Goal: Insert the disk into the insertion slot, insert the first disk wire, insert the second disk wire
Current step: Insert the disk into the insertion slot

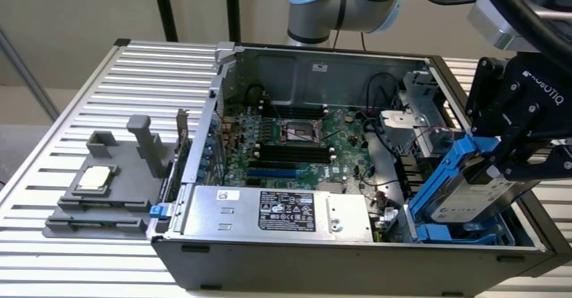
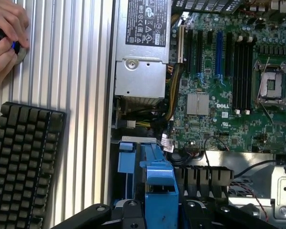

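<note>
**At the drive bay: disk gripped, tilted over the slot**

In the front corner of the open computer case point(image 1: 358, 268), at the exterior view's right, the pincer point(image 1: 511, 159) is clamped on the disk point(image 1: 473, 192), gripping its blue carrier near the upper end. The disk is tilted. Its long axis slopes from the pincer down toward the exterior view's left. The lower end is at or just above the mouth of the insertion slot point(image 1: 444, 234); contact cannot be determined. The slot lies below the pincer, near the power-supply box point(image 1: 277, 211). The disk is judged not yet seated. On the bench point(image 1: 143, 70), a grey stand point(image 1: 98, 191) sits right beside the case.
</note>
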### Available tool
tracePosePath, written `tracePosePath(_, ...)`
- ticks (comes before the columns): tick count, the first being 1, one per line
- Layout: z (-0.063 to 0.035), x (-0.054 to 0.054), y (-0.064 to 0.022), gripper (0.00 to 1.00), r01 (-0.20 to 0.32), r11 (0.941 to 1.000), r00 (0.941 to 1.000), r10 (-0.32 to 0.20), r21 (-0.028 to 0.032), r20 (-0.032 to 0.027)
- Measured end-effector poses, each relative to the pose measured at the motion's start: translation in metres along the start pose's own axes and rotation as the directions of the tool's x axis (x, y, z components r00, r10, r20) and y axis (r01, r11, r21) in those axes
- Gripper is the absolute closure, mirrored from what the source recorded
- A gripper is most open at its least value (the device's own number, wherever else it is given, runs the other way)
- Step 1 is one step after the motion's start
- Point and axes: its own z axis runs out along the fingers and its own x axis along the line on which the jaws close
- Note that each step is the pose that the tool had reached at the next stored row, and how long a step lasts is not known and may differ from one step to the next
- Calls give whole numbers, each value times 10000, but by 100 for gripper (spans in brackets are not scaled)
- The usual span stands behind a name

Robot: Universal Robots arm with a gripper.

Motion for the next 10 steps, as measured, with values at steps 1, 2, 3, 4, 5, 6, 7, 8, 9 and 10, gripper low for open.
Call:
tracePosePath(1, 2, 0, 0, 68, 3, 10000, 10000, -3, -1, 1)
tracePosePath(2, 3, 0, 0, 68, 5, 10000, 10000, -5, 0, 3)
tracePosePath(3, 7, -1, 0, 66, 9, 10000, 10000, -9, 0, 14)
tracePosePath(4, 6, 0, 0, 66, 10, 10000, 10000, -10, 0, 9)
tracePosePath(5, 6, 0, 0, 66, 12, 10000, 10000, -12, 0, 9)
tracePosePath(6, 7, 0, 0, 60, 14, 10000, 10000, -14, -1, 10)
tracePosePath(7, 8, 0, 0, 60, 17, 10000, 10000, -17, -1, 11)
tracePosePath(8, 8, 0, 0, 60, 18, 10000, 10000, -18, -1, 13)
tracePosePath(9, 8, 0, 0, 60, 21, 10000, 10000, -21, -1, 14)
tracePosePath(10, 10, 0, -4, 60, 25, 10000, 10000, -25, -1, 17)
